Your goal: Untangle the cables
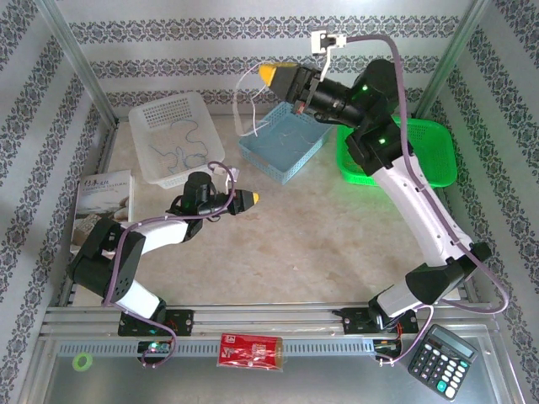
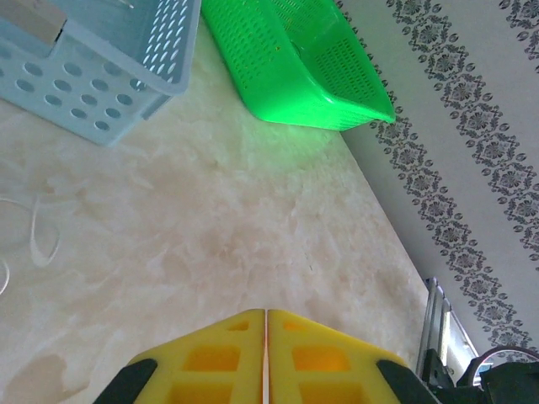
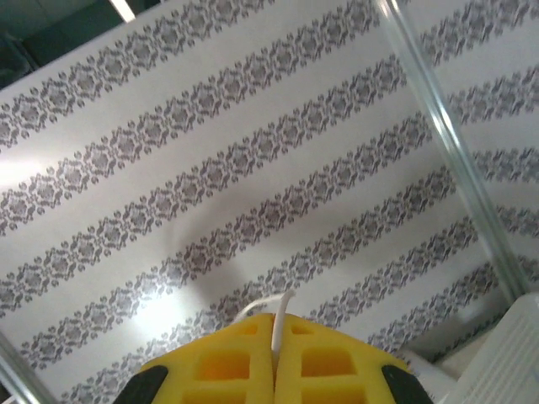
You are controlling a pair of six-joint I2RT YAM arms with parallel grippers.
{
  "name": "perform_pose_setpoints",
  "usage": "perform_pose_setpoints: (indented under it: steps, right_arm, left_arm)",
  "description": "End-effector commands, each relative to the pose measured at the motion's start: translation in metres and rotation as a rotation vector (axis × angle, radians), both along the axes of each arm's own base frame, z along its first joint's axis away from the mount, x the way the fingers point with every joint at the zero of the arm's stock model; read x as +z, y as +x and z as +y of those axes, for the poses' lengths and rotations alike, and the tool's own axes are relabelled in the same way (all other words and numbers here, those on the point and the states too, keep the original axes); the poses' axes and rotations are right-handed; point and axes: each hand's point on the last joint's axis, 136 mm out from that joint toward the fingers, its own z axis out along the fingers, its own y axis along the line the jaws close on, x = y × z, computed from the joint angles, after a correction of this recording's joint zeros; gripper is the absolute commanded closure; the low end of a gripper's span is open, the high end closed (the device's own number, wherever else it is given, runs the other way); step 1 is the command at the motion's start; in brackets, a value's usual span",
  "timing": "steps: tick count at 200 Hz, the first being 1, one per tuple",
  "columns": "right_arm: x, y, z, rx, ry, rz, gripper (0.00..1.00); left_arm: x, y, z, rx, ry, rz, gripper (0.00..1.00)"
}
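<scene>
My right gripper [image 1: 268, 74] is raised high above the back of the table, shut on a thin white cable [image 1: 242, 99] that hangs down in a loop towards the blue basket [image 1: 286, 145]. In the right wrist view the white cable [image 3: 282, 305] sticks out between the closed yellow fingertips [image 3: 253, 353] of that gripper [image 3: 275, 324]. Thin dark cables [image 1: 178, 151] lie curled in the white basket [image 1: 150, 114]. My left gripper [image 1: 249, 199] hovers low over the table's middle, shut with nothing between its fingers [image 2: 266, 313]. The white cable's loop [image 2: 40, 240] hangs to its left.
A green basket [image 1: 425, 135] stands at the back right, next to the blue basket [image 2: 101, 76]; the green basket [image 2: 303, 67] reaches the patterned wall. A book [image 1: 101, 202] lies at the left edge. A calculator [image 1: 442, 360] and a red packet [image 1: 250, 350] sit on the front rail.
</scene>
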Motion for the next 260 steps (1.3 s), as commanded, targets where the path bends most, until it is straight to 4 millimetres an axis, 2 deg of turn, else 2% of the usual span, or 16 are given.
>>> perform_pose_setpoints:
  steps: [1,26,42,65,92,137,197,213,217,218,229,240,260]
  right_arm:
    - [-0.001,0.027,-0.010,-0.075,0.015,0.018,1.00]
    - [-0.016,0.061,-0.025,-0.157,0.006,0.058,1.00]
    - [-0.033,0.086,-0.033,-0.202,-0.007,0.096,1.00]
    - [-0.070,0.123,-0.043,-0.276,-0.038,0.162,1.00]
    - [-0.123,0.162,-0.051,-0.330,-0.080,0.254,1.00]
    - [-0.215,0.212,-0.044,-0.356,-0.167,0.399,1.00]
    - [-0.326,0.261,-0.044,-0.441,-0.287,0.574,1.00]
    - [-0.348,0.273,-0.048,-0.456,-0.334,0.620,0.85]
    - [-0.353,0.275,-0.049,-0.458,-0.347,0.630,0.79]
    - [-0.353,0.276,-0.049,-0.458,-0.350,0.631,0.74]
    - [-0.361,0.279,-0.051,-0.463,-0.389,0.651,0.58]
    - [-0.358,0.280,-0.053,-0.466,-0.418,0.645,0.49]
    - [-0.344,0.277,-0.060,-0.488,-0.435,0.619,0.42]
  left_arm:
    - [0.015,0.002,-0.004,0.007,-0.038,-0.050,0.87]
    - [0.023,0.000,0.001,0.037,-0.037,-0.058,0.79]
    - [0.028,0.000,0.006,0.071,-0.026,-0.060,0.70]
    - [0.035,0.001,0.018,0.139,0.001,-0.067,0.52]
    - [0.047,0.001,0.032,0.213,0.024,-0.089,0.40]
    - [0.079,0.000,0.052,0.315,0.049,-0.140,0.32]
    - [0.107,-0.007,0.058,0.336,0.037,-0.167,0.27]
    - [0.111,-0.008,0.059,0.340,0.033,-0.172,0.24]
    - [0.112,-0.009,0.059,0.339,0.033,-0.174,0.24]
    - [0.112,-0.009,0.059,0.339,0.034,-0.173,0.24]
    - [0.113,-0.010,0.059,0.337,0.036,-0.173,0.23]
    - [0.113,-0.011,0.060,0.336,0.041,-0.175,0.23]
    - [0.112,-0.012,0.062,0.341,0.049,-0.172,0.21]
